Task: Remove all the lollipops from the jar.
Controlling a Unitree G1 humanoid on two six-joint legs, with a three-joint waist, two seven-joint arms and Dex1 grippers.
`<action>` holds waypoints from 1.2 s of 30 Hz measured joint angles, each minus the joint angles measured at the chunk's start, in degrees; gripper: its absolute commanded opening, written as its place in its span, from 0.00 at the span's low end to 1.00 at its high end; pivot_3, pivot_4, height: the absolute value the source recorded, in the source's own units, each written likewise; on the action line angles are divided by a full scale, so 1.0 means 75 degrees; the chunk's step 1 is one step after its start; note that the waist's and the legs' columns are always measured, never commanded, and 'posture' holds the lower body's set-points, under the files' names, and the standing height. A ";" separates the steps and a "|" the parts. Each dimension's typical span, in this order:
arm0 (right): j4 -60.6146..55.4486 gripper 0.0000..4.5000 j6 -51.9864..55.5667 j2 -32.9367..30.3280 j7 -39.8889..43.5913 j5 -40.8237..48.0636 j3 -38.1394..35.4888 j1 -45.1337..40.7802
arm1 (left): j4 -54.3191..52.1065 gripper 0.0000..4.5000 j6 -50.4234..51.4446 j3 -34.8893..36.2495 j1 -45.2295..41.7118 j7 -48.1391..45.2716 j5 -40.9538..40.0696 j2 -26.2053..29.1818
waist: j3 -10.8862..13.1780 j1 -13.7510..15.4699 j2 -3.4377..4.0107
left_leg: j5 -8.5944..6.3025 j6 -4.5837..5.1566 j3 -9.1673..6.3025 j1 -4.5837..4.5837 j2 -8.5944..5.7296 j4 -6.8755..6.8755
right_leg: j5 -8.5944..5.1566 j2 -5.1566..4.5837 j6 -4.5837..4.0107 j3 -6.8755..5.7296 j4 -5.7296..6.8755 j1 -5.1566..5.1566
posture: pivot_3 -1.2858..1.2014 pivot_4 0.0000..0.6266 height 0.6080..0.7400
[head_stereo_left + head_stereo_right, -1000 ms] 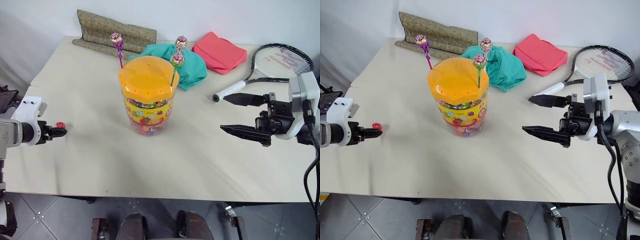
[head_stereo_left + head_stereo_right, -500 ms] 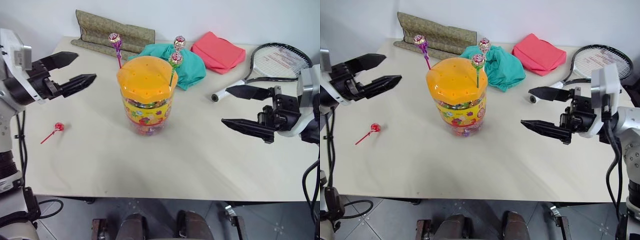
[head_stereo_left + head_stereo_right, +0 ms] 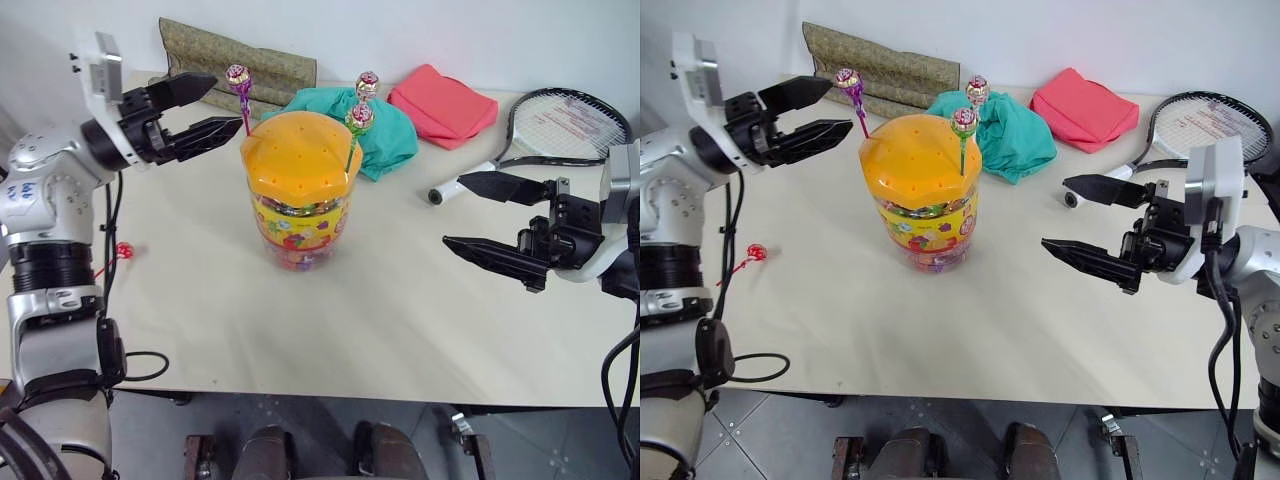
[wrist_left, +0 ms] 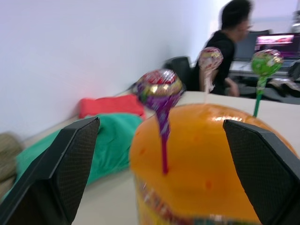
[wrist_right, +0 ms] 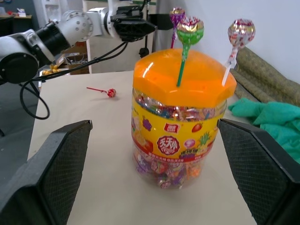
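Three lollipops (image 3: 237, 78) stand by their sticks in the holes of the orange lid on the jar (image 3: 300, 190), which sits mid-surface (image 3: 380, 330); a fourth, red one (image 3: 123, 250) already lies on the surface to the left. The left hand (image 3: 212, 103) hovers just beside the purple-stick lollipop, fingers spread apart and empty. The right hand (image 3: 465, 213) waits to the jar's right, fingers likewise apart, holding nothing. To do this well, I judge the left hand should centre the stick between its fingers, close below the candy head, then lift straight up so the jar does not tip.
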 measured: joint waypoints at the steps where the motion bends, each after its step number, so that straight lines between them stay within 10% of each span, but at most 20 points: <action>1: -0.0073 1.00 -0.0001 0.0008 -0.0033 0.0004 -0.0080 0.0090 | 0.0376 0.99 -0.0164 -0.0089 -0.0197 -0.0124 0.0117 -0.0100 | 0.0000 -0.0004 0.0000 | 0.0000 0.0000 0.0000 0.0000 0.0000 -0.0001 | 0.0000 0.0001 0.0000 -0.0001 0.0000 -0.0001 | 0.52 0.24 1.00; 5: -0.0213 1.00 -0.0004 0.0015 -0.0179 0.0010 -0.0243 0.0278 | 0.1388 0.86 -0.0591 -0.0351 -0.0683 -0.0388 0.0499 -0.0306 | 0.0000 -0.0013 0.0000 | 0.0000 0.0000 0.0000 0.0000 0.0001 -0.0002 | 0.0000 0.0001 0.0000 -0.0002 -0.0001 -0.0002 | 0.52 0.24 1.00; 18: -0.0691 1.00 0.0009 -0.0013 -0.0517 0.0339 -0.0815 0.0867 | 0.1981 0.00 -0.0619 -0.0498 -0.1077 -0.1102 0.0827 -0.0348 | 0.0004 0.0001 -0.0006 | 0.0000 0.0000 -0.0003 -0.0003 0.0000 0.0001 | 0.0000 0.0000 0.0000 -0.0001 0.0000 -0.0002 | 0.52 0.24 1.00; 36: -0.0126 1.00 0.0007 -0.0237 -0.0222 0.0234 -0.0552 0.0182 | 0.0992 0.00 0.1265 0.0051 -0.1208 0.1822 0.1226 0.0855 | 0.0006 -0.0038 -0.0009 | 0.0000 0.0001 -0.0010 -0.0001 0.0005 -0.0001 | 0.0000 0.0001 0.0000 -0.0001 0.0004 -0.0004 | 0.52 0.24 1.00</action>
